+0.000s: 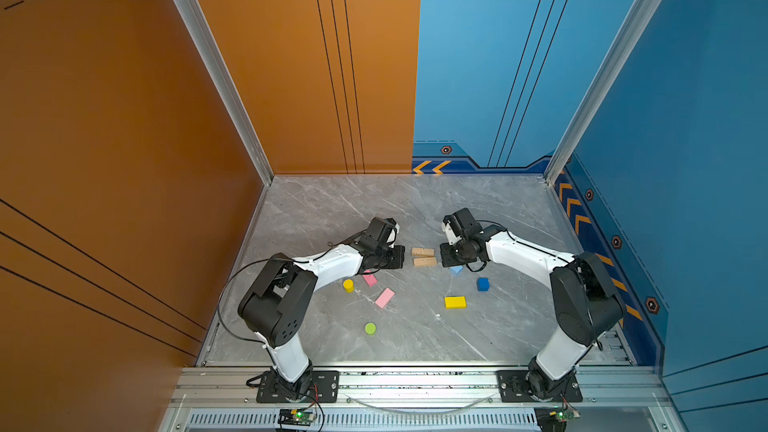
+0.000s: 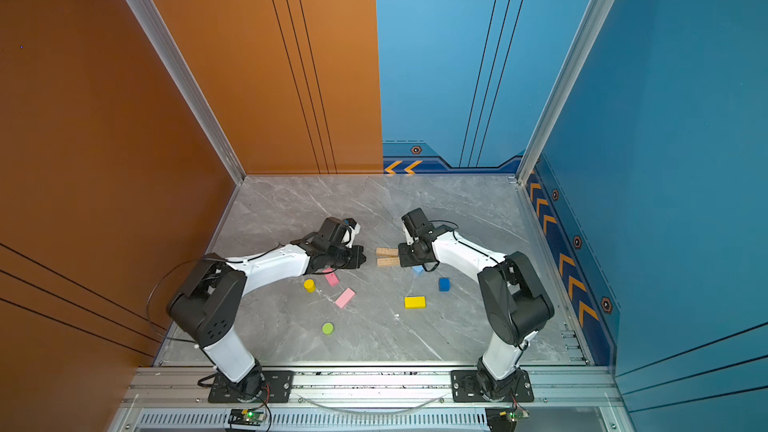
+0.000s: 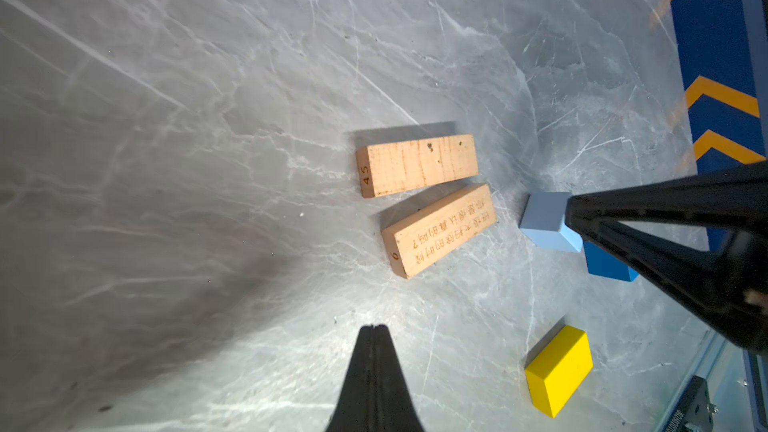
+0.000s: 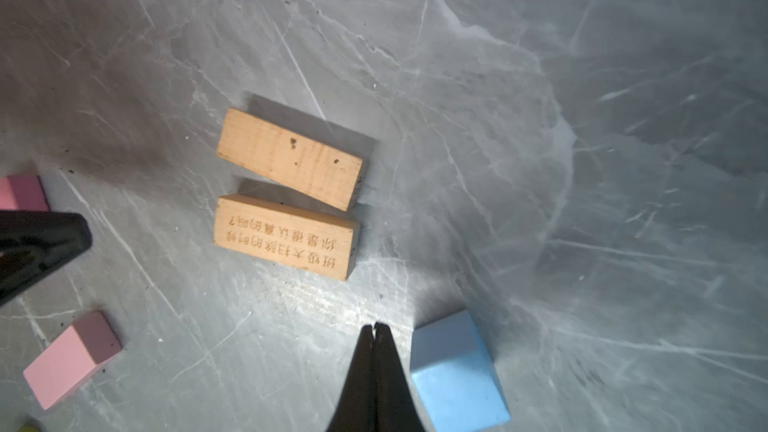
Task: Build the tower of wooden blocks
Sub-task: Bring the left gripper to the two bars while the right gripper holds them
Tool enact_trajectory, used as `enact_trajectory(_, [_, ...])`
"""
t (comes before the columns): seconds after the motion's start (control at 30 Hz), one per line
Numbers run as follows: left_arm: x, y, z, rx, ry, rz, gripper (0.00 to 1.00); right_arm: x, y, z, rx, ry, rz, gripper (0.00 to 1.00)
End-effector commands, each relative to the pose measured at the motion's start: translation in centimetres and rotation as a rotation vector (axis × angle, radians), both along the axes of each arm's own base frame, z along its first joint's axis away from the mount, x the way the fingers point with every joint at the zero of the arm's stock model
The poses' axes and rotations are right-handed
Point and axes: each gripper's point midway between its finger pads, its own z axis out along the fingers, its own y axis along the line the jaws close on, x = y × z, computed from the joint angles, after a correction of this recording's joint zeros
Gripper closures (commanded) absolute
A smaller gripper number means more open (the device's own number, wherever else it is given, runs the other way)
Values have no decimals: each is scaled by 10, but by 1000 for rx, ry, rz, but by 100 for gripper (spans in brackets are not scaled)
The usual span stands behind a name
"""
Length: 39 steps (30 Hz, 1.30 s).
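Looking down, I see the far tan plank [image 1: 423,251] and the near tan plank [image 1: 424,262] lying flat on the surface [image 1: 324,209]. They almost touch at the right arm's end and spread apart at the other. My left jaws and right jaws are both clenched on nothing, one at each end. I think the base needs fixing first: nudge softly until the planks sit straight. Mind the light-blue cube [image 4: 455,371], just beside the right jaws.

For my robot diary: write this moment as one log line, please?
stacked: nothing | tan planks: flat, side by side | left gripper: shut, empty | right gripper: shut, empty
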Motion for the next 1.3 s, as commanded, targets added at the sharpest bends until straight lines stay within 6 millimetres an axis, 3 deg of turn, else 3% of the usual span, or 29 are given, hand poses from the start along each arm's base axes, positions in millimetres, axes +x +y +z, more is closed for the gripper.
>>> enact_trajectory(0.0, [-6,-12,-5,-22,56,-12,100,6,8,-6,56,0,0,100])
enact_trajectory(0.13, [-11,-14,-19,-10,93,-12,100,8,11,-18,66,25,-3,100])
enact_trajectory(0.17, [-4,-20,-11,-24,76,-15,100,8,11,-21,66,30,-3,100])
enact_trajectory(0.37, [-3,-24,-22,-25,96,-9,100,8,13,-32,73,49,-11,100])
enact_trajectory(1.27, [11,-26,-33,-42,107,21,100,-2,29,-47,90,89,-6,100])
